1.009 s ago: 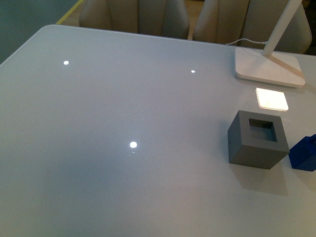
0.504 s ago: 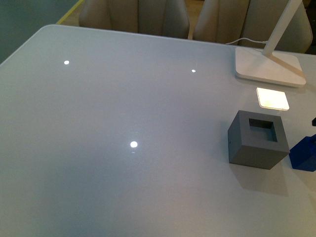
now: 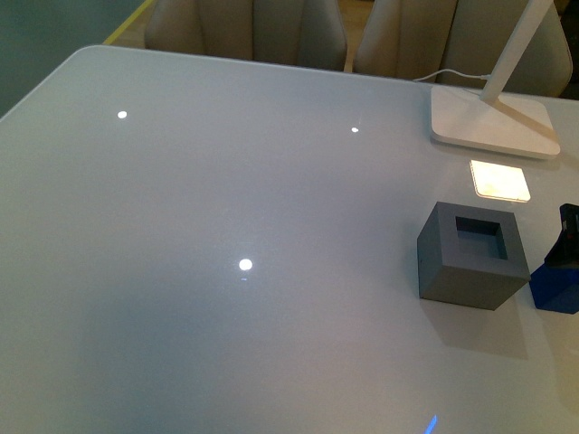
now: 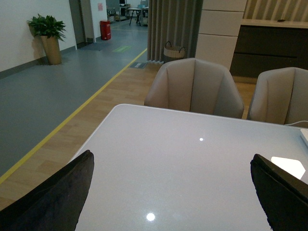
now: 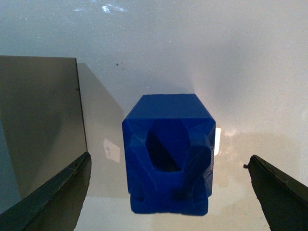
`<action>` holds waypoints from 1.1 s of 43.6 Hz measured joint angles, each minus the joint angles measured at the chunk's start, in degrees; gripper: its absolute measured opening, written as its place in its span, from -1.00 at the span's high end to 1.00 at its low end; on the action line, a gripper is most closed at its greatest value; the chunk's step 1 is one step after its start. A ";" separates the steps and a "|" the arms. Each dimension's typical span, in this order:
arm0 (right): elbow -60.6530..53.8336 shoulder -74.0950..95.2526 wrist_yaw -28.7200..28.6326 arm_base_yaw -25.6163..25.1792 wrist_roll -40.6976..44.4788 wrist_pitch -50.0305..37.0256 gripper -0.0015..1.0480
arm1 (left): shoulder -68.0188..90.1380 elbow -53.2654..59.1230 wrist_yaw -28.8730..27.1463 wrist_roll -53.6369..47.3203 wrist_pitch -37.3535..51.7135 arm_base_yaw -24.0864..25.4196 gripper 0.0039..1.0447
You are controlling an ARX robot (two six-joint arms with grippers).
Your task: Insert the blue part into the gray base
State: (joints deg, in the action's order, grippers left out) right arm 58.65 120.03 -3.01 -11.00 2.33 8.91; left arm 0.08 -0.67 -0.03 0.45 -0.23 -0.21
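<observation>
The gray base, a matte cube with a square recess in its top, stands on the white table at the right. The blue part sits just right of it at the frame's edge. A dark piece of my right gripper shows directly above the blue part. In the right wrist view the blue part lies between the wide-open jaws of the right gripper, untouched, with the gray base beside it. My left gripper is open and empty over bare table.
A white lamp base with its stem and cord stands at the back right, with a bright light patch on the table in front of it. Beige chairs line the table's far edge.
My right gripper has come into the front view at the right edge, above the blue part. The gray base and blue part have not moved.
</observation>
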 joint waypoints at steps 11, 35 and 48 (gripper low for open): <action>2.08 2.49 0.66 0.02 -0.61 0.28 -0.62 | 0.00 -0.02 0.00 0.00 0.00 0.00 -0.86; 2.27 -2.38 -0.35 0.13 -1.90 6.14 0.14 | 0.00 0.00 0.00 0.00 0.00 0.00 -0.86; 1.95 -15.56 -1.60 5.92 -6.34 10.69 0.14 | 0.00 -0.02 0.00 0.00 0.00 0.00 -0.86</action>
State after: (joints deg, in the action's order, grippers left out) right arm 60.60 104.47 -4.60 -5.08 -4.01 19.59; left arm 0.08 -0.69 -0.03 0.45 -0.23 -0.21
